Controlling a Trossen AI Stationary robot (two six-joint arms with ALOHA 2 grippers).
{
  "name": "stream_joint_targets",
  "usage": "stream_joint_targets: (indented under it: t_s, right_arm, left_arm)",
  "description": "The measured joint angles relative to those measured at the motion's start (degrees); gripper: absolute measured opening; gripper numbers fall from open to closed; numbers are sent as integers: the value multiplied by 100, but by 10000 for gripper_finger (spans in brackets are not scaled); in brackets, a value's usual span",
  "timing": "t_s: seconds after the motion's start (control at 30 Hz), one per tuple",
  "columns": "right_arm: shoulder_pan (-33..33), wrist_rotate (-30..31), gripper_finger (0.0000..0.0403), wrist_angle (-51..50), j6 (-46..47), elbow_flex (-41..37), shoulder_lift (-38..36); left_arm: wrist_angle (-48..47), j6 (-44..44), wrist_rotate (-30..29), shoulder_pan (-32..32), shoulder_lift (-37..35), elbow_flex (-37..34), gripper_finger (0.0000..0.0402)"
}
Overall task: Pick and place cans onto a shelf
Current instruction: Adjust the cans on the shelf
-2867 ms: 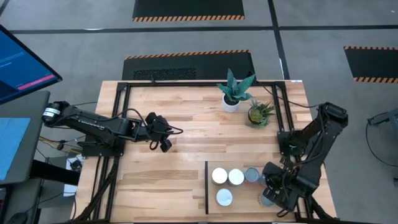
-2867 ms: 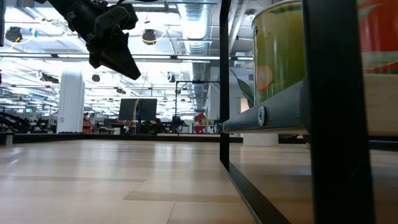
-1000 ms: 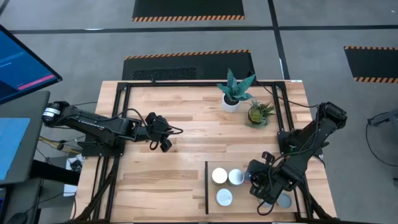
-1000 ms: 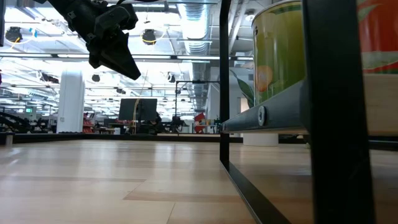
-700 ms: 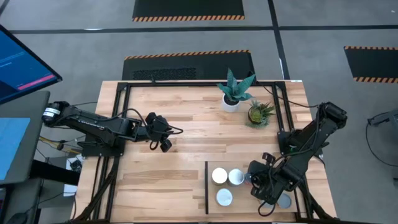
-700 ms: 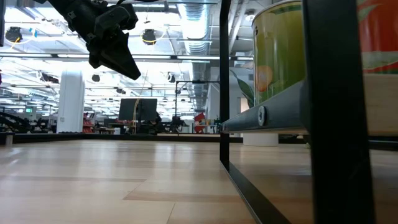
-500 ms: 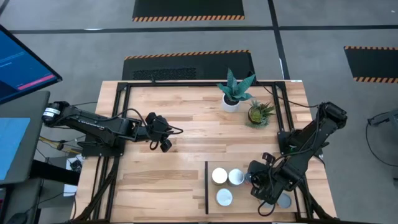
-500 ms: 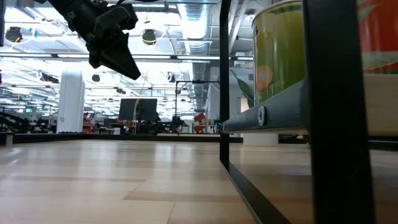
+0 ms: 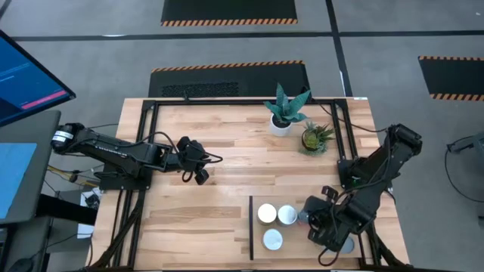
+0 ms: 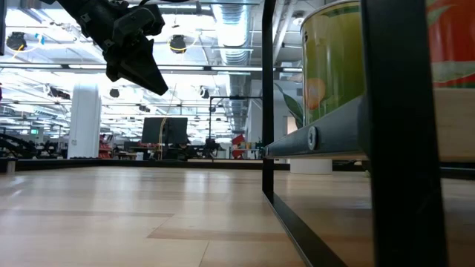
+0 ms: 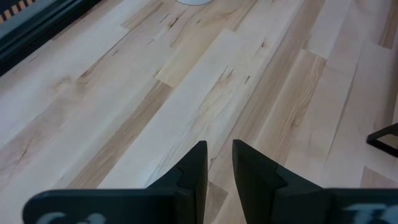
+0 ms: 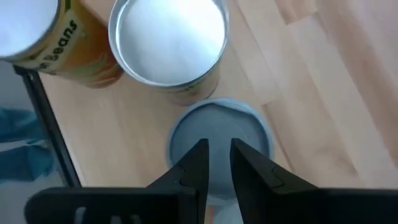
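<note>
The shelf (image 9: 296, 245), a light-wood panel with a black strip (image 9: 251, 227), lies at the table's near right. Three white-topped cans (image 9: 267, 214) (image 9: 286, 215) (image 9: 272, 239) stand on it. My right gripper (image 9: 311, 217) is part open over a grey-topped can (image 12: 221, 134), next to a white-topped, yellow-labelled can (image 12: 168, 40). Another grey-topped can (image 9: 348, 245) shows partly behind the right arm. My left gripper (image 9: 201, 177) is part open and empty above the table's left middle; it also shows in the low view (image 10: 145, 74). My right gripper's part-open fingers (image 12: 194, 168) point down over the round top (image 12: 186, 134) of the grey-topped can, which stands upright on the shelf. I cannot tell whether they touch it.
Two potted plants (image 9: 286, 109) (image 9: 314, 137) stand at the table's far right. A black frame (image 9: 151, 106) runs around the table. In the low view a green-yellow can (image 10: 334, 59) and a red can (image 10: 454, 41) stand on the shelf behind its black post (image 10: 269, 111).
My right gripper has shifted a little toward the table's left over the shelf, and the arm now hides more of the grey-topped can behind it. The cans have stayed where they were.
</note>
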Motion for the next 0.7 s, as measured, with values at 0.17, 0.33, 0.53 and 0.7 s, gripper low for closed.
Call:
stream_joint_targets:
  t_s: [0.17,0.33,0.53,0.7]
  right_arm:
    - [-13,200,92,-106,72,335,0]
    - [-278,718,92,-456,-239,1213,-2]
    - [-770,1053,92,-666,-1076,2568,-4]
    - [-1038,998,92,-606,-2376,3642,-13]
  left_arm:
    - [2,-7,4,2,0,0,61]
    - [3,-7,4,0,0,0,61]
    - [128,-584,62,0,-2,4,61]
    - [158,-747,594,2,-72,338,61]
